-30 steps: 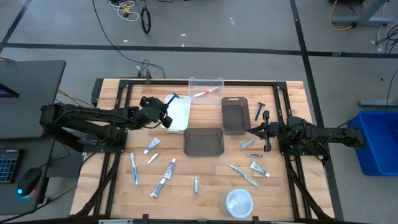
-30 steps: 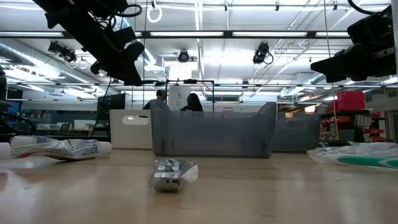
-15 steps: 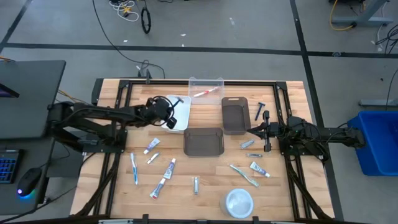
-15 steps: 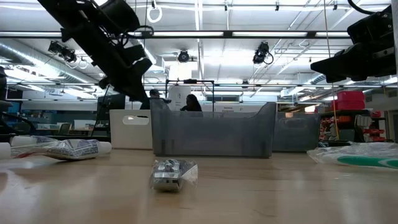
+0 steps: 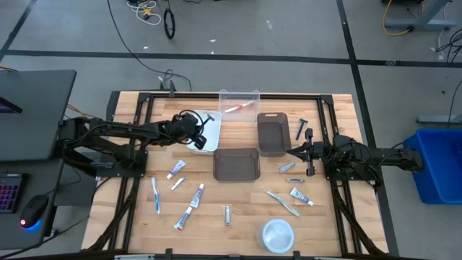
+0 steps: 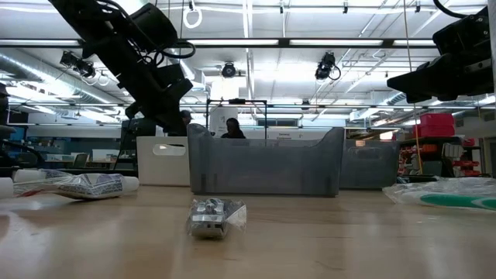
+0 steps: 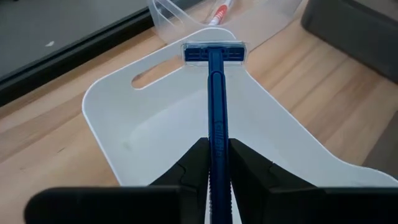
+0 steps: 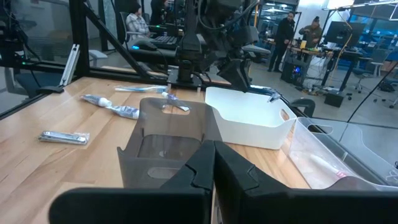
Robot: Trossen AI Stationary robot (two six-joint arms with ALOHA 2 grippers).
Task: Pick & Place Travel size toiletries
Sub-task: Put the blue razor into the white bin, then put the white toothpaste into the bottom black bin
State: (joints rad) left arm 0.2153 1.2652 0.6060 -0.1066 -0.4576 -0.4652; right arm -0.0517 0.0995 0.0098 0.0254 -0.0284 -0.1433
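Observation:
My left gripper [image 5: 196, 132] hangs over the white bin [image 5: 209, 139] at the table's far left and is shut on a blue razor [image 7: 215, 87]. The razor's head [image 7: 214, 53] reaches out over the bin's far end. My right gripper [image 5: 292, 152] waits shut at the right, level, beside two dark grey bins [image 5: 237, 165]. More toiletries lie on the table: toothpaste tubes [image 5: 196, 195], a toothbrush [image 5: 155, 195], a small silvery tube [image 5: 227, 214] and a dark blue razor [image 5: 302, 128]. My left gripper pinches the razor's handle [image 7: 216, 127] between its two fingers [image 7: 194, 158], on the part away from the head. The fingers slant down from the table's left and lie along the handle. The razor sticks out forward of the fingertips, lifted above the bin's floor.
A clear bin [image 5: 240, 103] with a red-and-white item stands at the far edge. A second dark grey bin [image 5: 273, 133] stands right of the white one. A round white dish [image 5: 277, 235] sits near the front edge. Packets and a toothbrush [image 5: 283, 203] lie at the right.
My left gripper has carried the blue razor toward the table's right and downward, from beside the white bin's left rim to over the bin, tipping further down. The razor has stayed in the hold.

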